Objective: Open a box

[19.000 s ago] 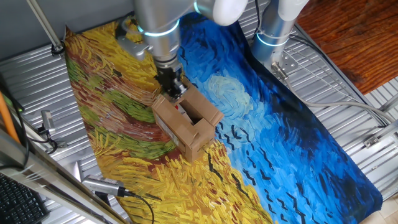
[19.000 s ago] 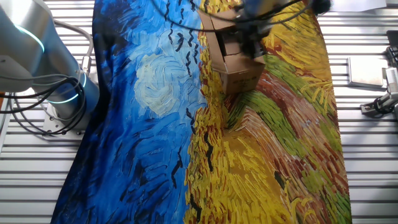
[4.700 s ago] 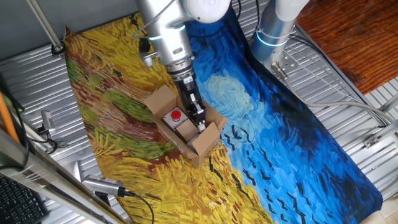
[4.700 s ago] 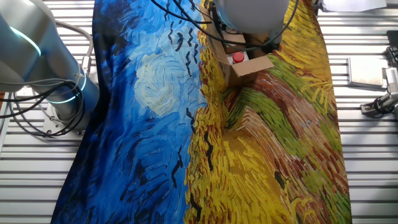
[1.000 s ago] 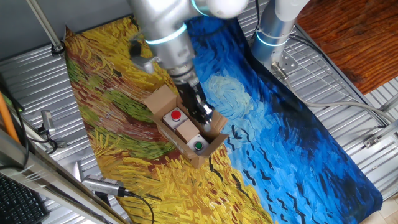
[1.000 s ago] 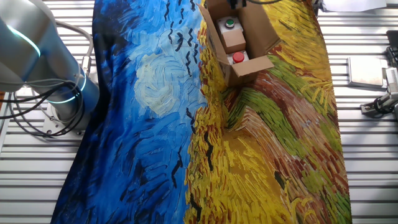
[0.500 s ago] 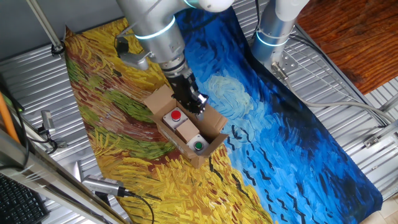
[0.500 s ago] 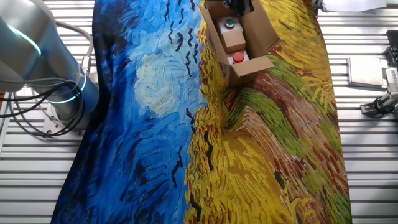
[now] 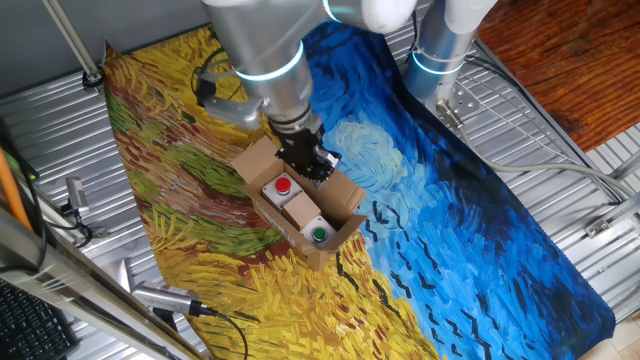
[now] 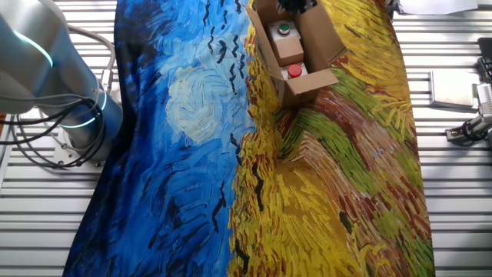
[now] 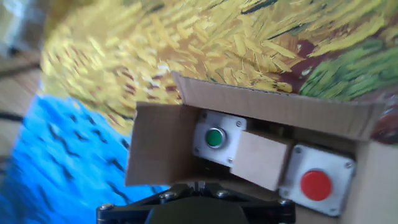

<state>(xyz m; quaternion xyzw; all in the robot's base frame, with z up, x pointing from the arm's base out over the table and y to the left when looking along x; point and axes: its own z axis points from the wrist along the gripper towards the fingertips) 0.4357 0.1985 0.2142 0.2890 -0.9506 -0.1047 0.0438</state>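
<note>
The brown cardboard box stands on the painted cloth with its top flaps folded outward. Inside lie a white switch with a red button, a plain block and a white switch with a green button. My gripper hangs just above the box's far long side, near the green-button end, fingers together and holding nothing. In the other fixed view the box is at the top and the gripper is cut off by the edge. The hand view looks down into the box; the gripper shows at the bottom.
The cloth covers a ribbed metal table. The arm's base stands at the back right and shows again at the left of the other fixed view. Cables and metal tools lie at the front left.
The gripper has moved from the box's red-button end toward the green-button end. The box and its contents have not moved over the last second.
</note>
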